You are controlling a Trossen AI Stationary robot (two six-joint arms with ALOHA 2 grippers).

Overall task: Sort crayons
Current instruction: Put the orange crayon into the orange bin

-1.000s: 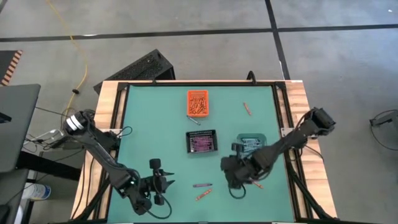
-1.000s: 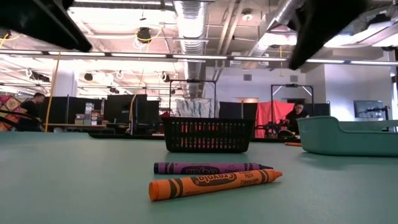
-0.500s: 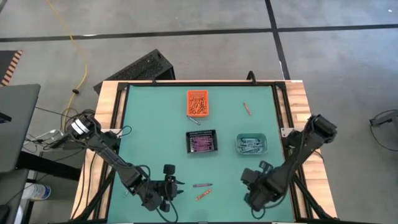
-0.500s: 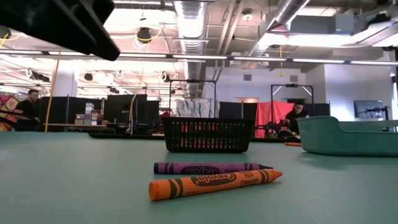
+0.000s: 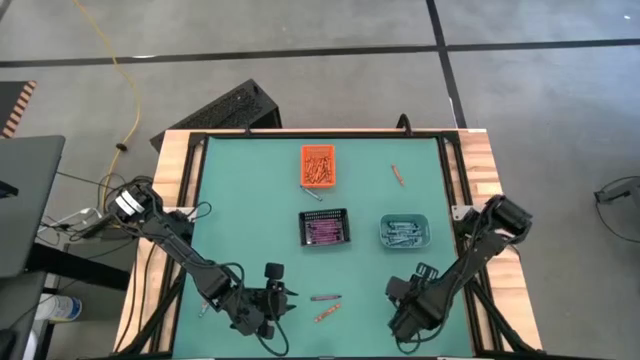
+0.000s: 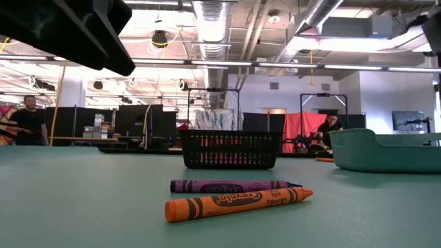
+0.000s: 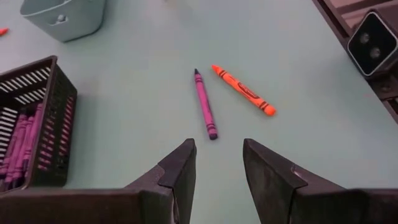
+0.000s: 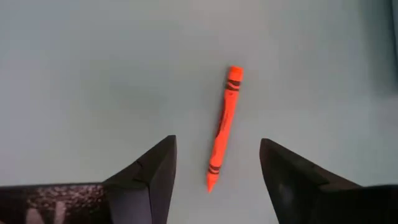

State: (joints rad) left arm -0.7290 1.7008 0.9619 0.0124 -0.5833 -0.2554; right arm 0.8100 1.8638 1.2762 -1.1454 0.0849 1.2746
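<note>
While the right tool (image 8: 214, 163) hangs half open and empty over an orange crayon (image 8: 223, 127) on the worktop (image 5: 230, 200), the left tool (image 7: 217, 165), parted and empty, faces a purple crayon (image 7: 204, 103). Next move is probably descending to pinch.

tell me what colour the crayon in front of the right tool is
Orange crayon with black bands, clearest in the right wrist view.
</note>
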